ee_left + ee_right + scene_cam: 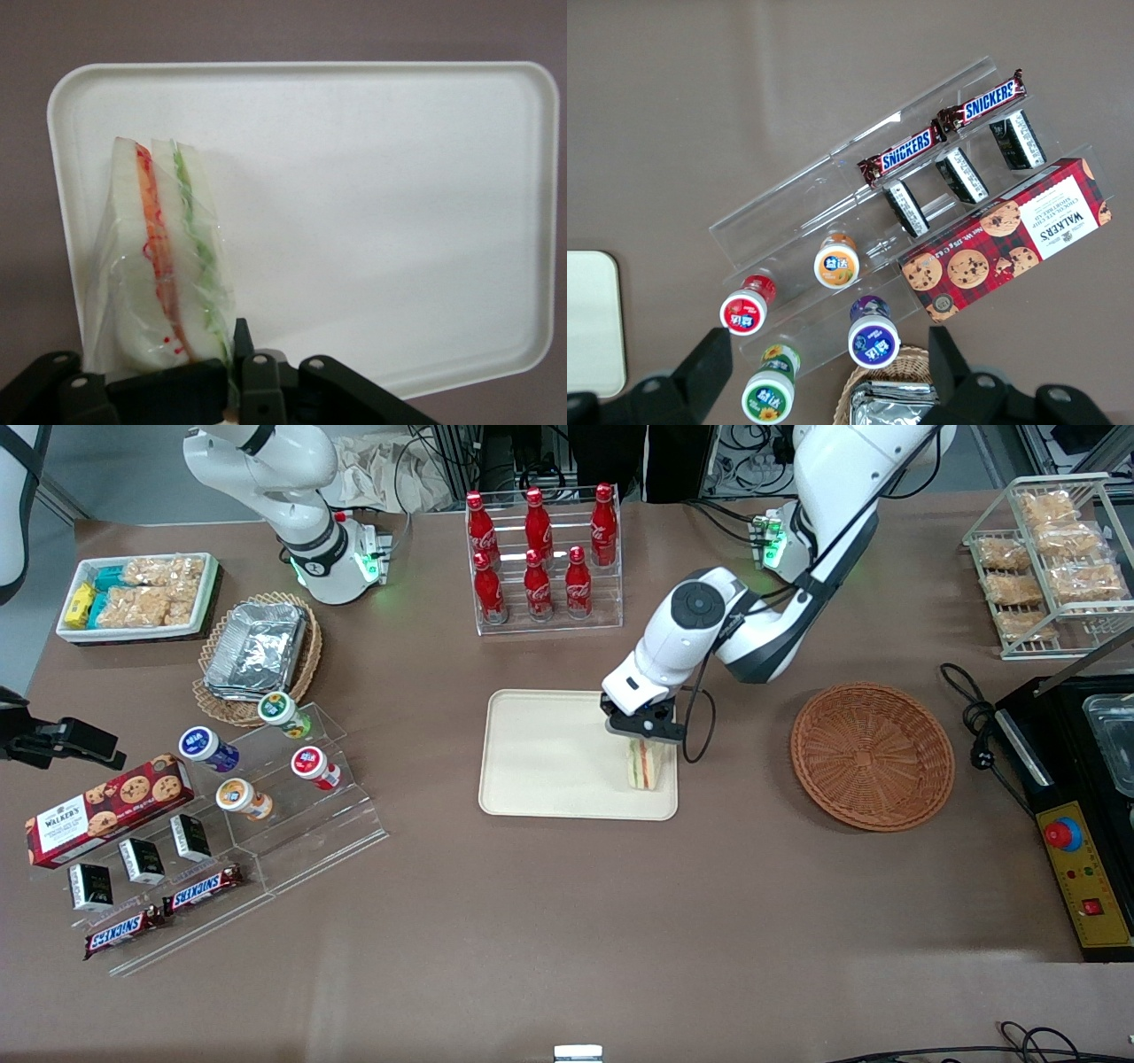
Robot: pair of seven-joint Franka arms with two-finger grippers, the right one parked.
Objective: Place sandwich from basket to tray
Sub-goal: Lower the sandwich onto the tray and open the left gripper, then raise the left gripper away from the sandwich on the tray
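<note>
The bench [567, 921] is flat & brown, w/ cables and gear along the edge farthest from the front camera. The hand [644, 735] is low over the cream tray [540, 762], shut on the sandwich [646, 766], which stands at the tray's end nearest the basket [873, 755]. The basket sits apart on the bench. Red bottles [540, 549] stand farther from the camera than the tray.

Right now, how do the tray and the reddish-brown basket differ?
The tray is flat, cream and rectangular; the basket is round, woven and reddish-brown. The tray holds the sandwich, with the gripper over it; the basket holds nothing. Both rest on the table, the basket toward the working arm's end.
</note>
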